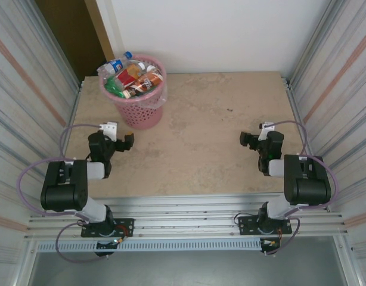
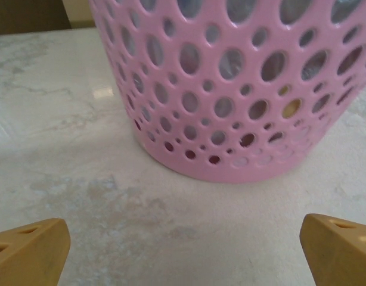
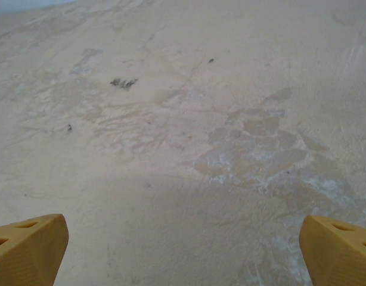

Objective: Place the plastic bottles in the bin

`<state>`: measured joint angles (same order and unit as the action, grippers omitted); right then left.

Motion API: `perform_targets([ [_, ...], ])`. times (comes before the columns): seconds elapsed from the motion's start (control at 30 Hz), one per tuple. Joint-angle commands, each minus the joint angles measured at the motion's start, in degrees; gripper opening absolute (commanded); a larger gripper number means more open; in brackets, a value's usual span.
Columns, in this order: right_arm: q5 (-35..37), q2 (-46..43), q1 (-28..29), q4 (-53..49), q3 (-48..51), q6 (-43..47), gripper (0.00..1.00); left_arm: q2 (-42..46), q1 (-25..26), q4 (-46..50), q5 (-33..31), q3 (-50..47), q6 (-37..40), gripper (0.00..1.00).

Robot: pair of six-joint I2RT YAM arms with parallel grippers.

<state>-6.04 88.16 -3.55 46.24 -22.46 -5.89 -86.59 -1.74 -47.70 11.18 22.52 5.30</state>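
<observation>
On the left wrist feed I get the bin [image 2: 242,171] cut off at the top and right edges, its contents just blurred colour through the holes. From above, the bottles [image 1: 134,76] are heaped, the lower ones hidden, and I can't read their labels. The fingers of the left gripper [image 2: 183,253] and right gripper [image 3: 183,250] are cropped at the bottom edge.

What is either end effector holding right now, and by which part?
Nothing: the left end effector and right end effector are both open and empty.
</observation>
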Motion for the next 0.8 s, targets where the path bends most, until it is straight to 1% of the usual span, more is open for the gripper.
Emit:
perform_targets([
  [0.0,3.7,0.3,0.2,-0.5,-1.1,1.0,0.98,-0.2,1.2,2.8,-4.1,1.4,-1.4,0.99],
  [0.77,3.9,0.0,0.3,-0.8,-1.2,1.1,0.98,-0.1,1.4,3.0,-4.5,1.4,-1.2,0.99],
])
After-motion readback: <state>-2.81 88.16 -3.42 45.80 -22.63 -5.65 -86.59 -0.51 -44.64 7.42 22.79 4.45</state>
